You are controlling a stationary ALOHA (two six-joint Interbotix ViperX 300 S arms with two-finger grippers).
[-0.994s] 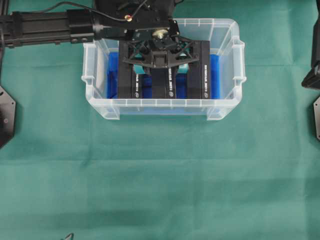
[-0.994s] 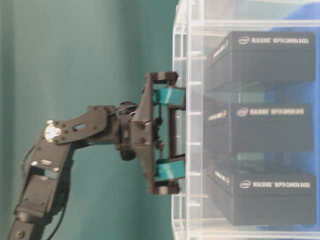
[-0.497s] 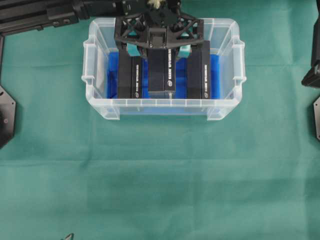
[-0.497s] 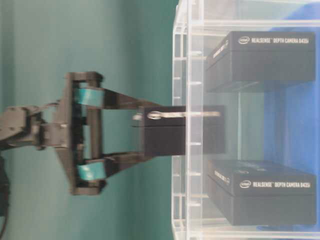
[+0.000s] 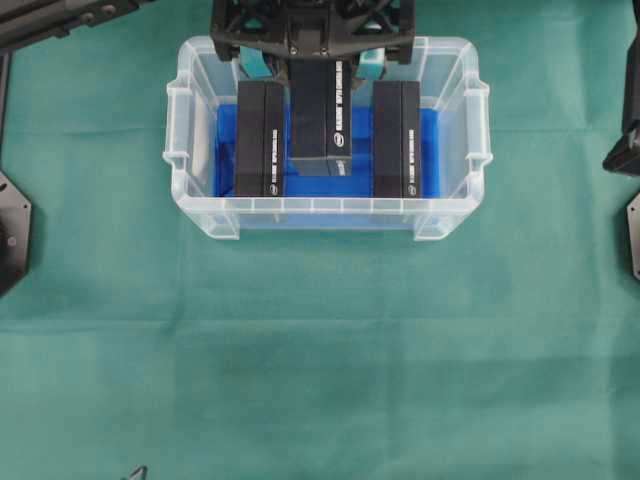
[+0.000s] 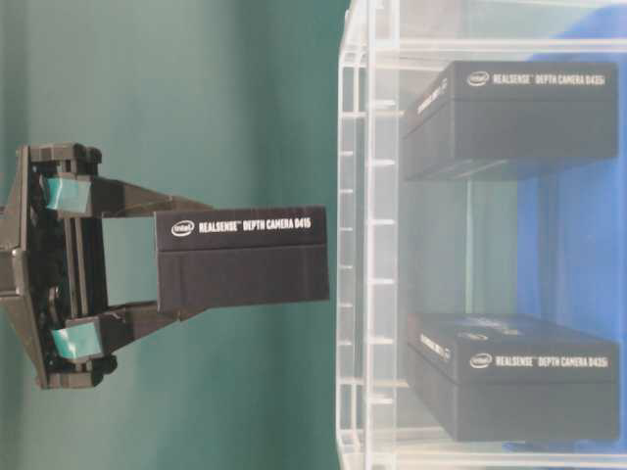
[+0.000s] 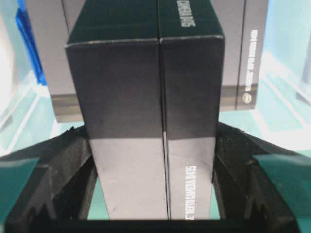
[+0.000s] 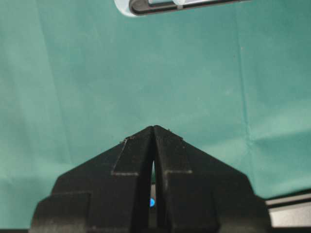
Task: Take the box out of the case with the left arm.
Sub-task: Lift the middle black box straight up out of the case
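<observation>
Two black boxes point(image 5: 261, 138) are sitting in the clear case point(image 5: 455, 140) at the top middle. The left gripper point(image 6: 181, 266) is squeezing a third box point(image 6: 243, 257), reading "Intel RealSense Depth Camera D415", outside the case. The right gripper point(image 8: 154, 131) is pinched closed over the green desk point(image 5: 320, 360).

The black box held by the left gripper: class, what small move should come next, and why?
Probably carry the box sideways over the green cloth. The left gripper holds it clear of the case, where two boxes remain.
</observation>
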